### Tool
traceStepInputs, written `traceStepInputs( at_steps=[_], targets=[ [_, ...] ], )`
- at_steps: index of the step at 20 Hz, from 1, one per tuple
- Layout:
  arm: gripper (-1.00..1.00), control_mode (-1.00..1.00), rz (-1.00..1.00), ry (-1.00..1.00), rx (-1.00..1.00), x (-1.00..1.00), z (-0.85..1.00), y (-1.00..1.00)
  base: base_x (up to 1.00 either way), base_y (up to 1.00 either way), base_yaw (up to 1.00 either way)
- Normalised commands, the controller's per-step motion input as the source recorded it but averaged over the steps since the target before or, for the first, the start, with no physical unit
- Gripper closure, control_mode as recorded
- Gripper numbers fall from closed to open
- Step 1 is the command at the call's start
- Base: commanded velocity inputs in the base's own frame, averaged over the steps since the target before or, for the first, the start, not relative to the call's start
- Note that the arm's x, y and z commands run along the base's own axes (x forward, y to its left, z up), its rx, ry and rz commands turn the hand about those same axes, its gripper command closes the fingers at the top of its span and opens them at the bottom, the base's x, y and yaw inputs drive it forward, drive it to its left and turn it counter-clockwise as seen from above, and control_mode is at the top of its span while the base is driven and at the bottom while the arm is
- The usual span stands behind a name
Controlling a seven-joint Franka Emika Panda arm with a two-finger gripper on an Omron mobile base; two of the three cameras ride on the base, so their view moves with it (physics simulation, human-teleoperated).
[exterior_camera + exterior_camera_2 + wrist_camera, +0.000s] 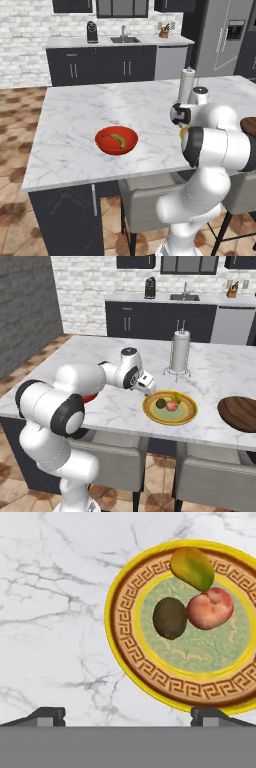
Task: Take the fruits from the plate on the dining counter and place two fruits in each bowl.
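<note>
The yellow-rimmed plate (118, 619) lies on the white marble dining counter (50, 587). It holds three fruits: a yellow-green one (192, 568), a reddish round one (210, 608) and a dark green one (170, 617). My gripper (128, 714) is open and empty, hovering just above the plate's (170, 422) left edge in the right base view, gripper (147, 385). The red bowl (116, 140) sits on the counter (80, 115) with a banana (118, 140) in it. The dark brown wooden bowl (240, 413) stands right of the plate.
A paper towel holder (180, 353) stands behind the plate. Grey stools (107, 458) are tucked under the counter's near edge. Dark cabinets with a sink (125, 39) line the far wall, and a fridge (227, 35) stands at the back right.
</note>
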Motion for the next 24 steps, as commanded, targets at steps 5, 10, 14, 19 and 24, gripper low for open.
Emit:
traceStepInputs(
  at_steps=[5, 10, 14, 19, 24],
  targets=[
    [-1.0, -1.0, 0.0, 0.19, 0.06, -0.13, -0.14, -0.62, 0.0, 0.0, 0.0],
    [-1.0, -1.0, 0.0, 0.14, 0.08, -0.12, 0.0, -0.63, 0.0, 0.0, 0.0],
    [-1.0, -1.0, 0.0, 0.1, 0.05, -0.13, -0.11, -0.48, 0.0, 0.0, 0.0],
    [-1.0, -1.0, 0.0, 0.03, 0.01, 0.05, -0.51, -0.06, 0.0, 0.0, 0.0],
    [-1.0, -1.0, 0.0, 0.0, 0.01, 0.14, -0.05, -0.11, 0.0, 0.0, 0.0]
  ],
)
